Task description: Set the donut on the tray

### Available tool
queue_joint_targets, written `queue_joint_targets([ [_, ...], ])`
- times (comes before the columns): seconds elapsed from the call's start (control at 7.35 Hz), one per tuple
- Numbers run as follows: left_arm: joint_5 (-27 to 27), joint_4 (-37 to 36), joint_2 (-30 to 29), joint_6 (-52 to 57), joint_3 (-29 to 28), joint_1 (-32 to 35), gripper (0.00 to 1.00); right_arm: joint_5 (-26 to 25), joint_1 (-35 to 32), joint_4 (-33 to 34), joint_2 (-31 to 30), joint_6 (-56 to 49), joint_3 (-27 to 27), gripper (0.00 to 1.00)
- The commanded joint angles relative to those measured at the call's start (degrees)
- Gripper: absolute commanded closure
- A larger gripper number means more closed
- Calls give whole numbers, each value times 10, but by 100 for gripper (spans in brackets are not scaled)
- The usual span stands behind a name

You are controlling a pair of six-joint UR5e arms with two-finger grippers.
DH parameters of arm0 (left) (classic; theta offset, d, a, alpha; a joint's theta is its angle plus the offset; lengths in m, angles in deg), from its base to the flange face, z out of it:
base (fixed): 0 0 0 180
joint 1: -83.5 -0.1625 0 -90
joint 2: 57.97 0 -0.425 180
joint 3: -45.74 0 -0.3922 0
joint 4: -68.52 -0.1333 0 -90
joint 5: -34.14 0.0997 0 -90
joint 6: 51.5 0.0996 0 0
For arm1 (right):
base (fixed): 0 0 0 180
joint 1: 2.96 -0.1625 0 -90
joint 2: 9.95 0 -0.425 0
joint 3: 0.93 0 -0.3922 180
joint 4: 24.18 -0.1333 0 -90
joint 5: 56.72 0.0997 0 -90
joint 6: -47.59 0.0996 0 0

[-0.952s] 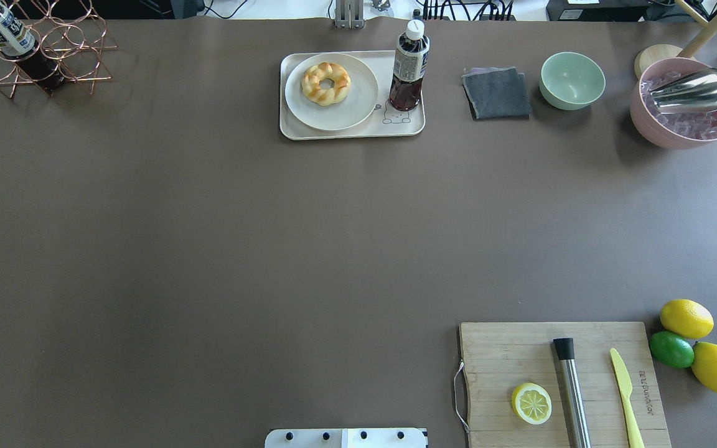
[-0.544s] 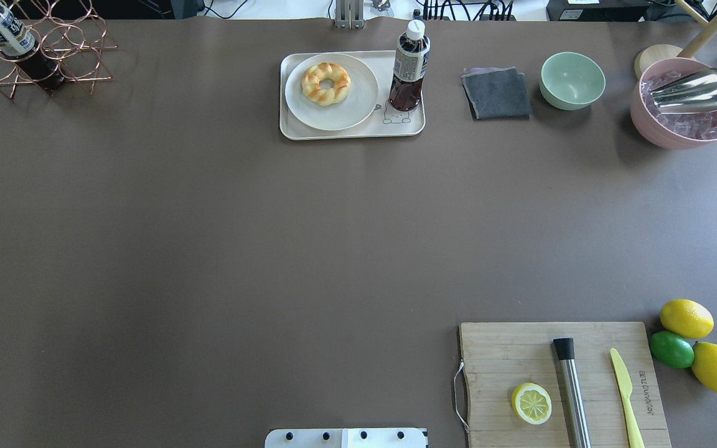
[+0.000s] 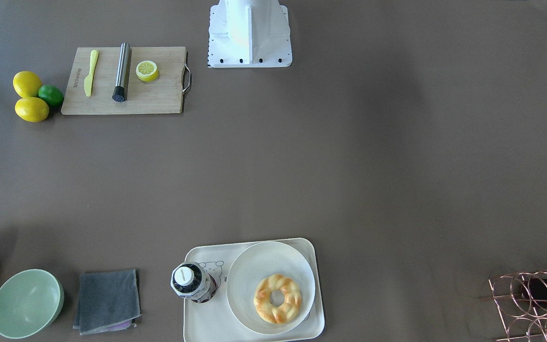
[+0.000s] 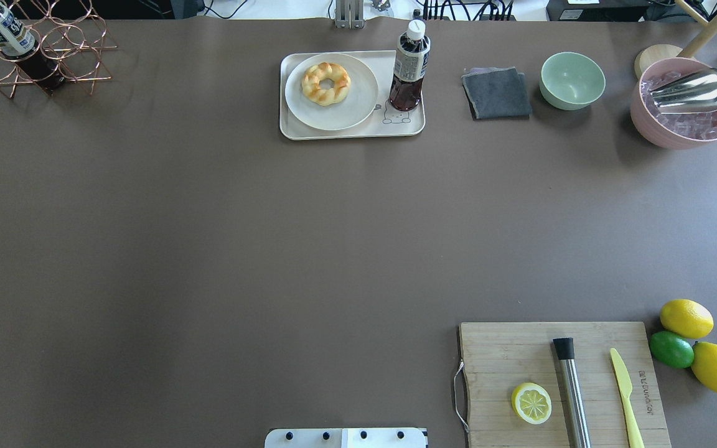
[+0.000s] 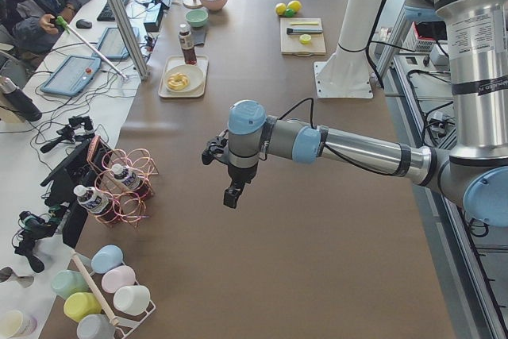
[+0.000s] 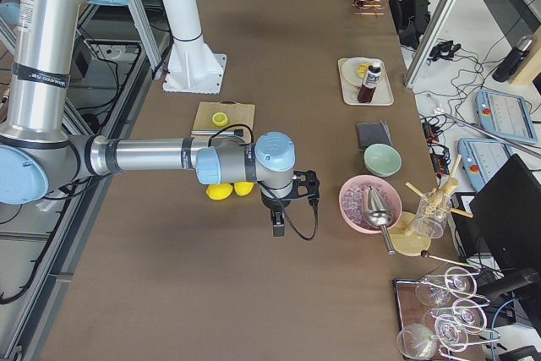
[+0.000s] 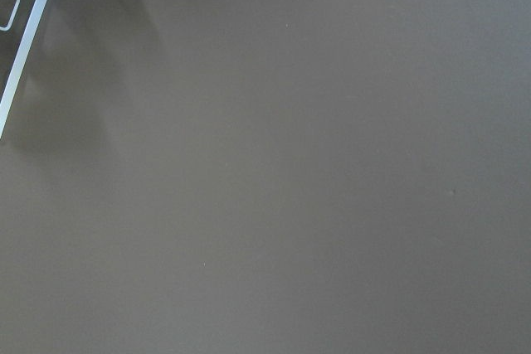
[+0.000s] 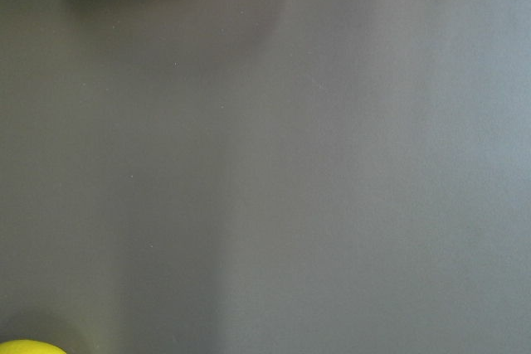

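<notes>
both arms hang above the desk (image 4: 271,249) out at its two ends, seen only from the side cams. left pincer (image 5: 231,196) points down over bare desk near the wire rack (image 4: 66,56); right pincer (image 6: 277,227) points down between the lemons (image 4: 686,318) and the pink bowl (image 4: 676,134). can't tell from those angles whether either pincer is apart or together. nothing visibly held. both wrist cams show mostly bare desk.

near edge, robot's right: cutting board (image 4: 508,348) carrying a lemon half (image 4: 531,403), a steel rod (image 4: 573,398) and a yellow knife (image 4: 625,389). just beside the board: the two lemons with a lime (image 4: 671,349) between them, touching.

middle of desk: bare.

far edge, left to right in the overhead:
- wire rack with two bottles lying in it
- tray (image 4: 352,135), with a round plate (image 4: 352,109) on its left part. donut (image 4: 341,84) lies flat on the plate, toward the plate's far-left, so it's over the tray but resting on the plate, not on the tray surface
- upright bottle (image 4: 408,68) of dark drink on the tray's right part, just beside the plate
- grey cloth (image 4: 496,93), folded
- green bowl (image 4: 572,79)
- pink bowl with ice and a metal scoop (image 4: 691,90) resting in it
</notes>
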Motion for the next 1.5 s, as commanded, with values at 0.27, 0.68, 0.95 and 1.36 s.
queue_joint_targets([
  [0.27,0,5,1,0,-3,0,2,0,-6,-27,-15,4,-2,0],
  [0.68,0,5,2,0,-4,0,2,-1,-6,-27,-14,4,-3,0],
  [0.95,0,5,1,0,-4,0,2,0,-6,-27,-15,3,-1,0],
  [1.36,1,5,-3,-1,5,0,2,0,-7,-27,-13,5,-1,0],
])
